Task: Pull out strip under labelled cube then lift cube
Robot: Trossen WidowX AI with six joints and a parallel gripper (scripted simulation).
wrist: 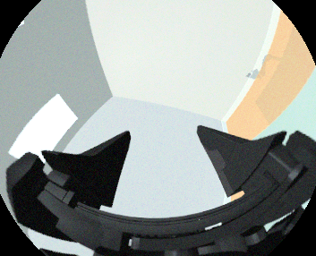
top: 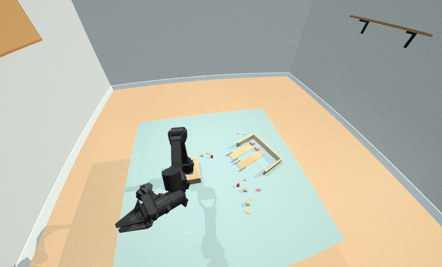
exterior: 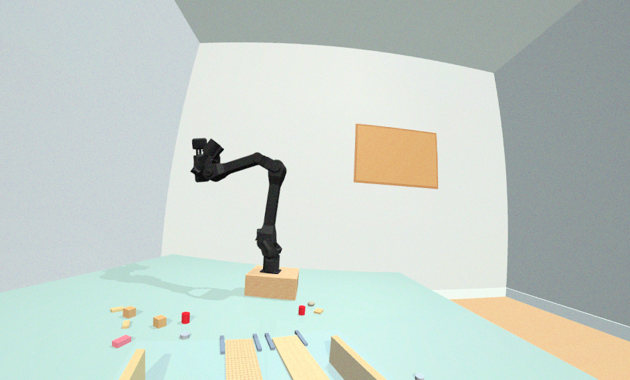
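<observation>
The gripper (top: 134, 228) is hanging wide open and empty, well away from the two strips (top: 248, 155) in the frame (top: 270, 151), where the small, probably light, stiff cubes (top: 254, 144) are awaiting a side pinch.

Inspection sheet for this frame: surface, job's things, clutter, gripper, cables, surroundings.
Surface: pale green mat on an orange floor.
Job's things: two strips lie side by side in a three-sided wooden frame; two pink cubes at their far ends; label too small to read.
Clutter: red cylinders, tan blocks, a pink block, scattered.
Gripper: gripper open, empty, raised far from the strips.
Cables: nothing seen.
Surroundings: wall shelf, cork board.
</observation>
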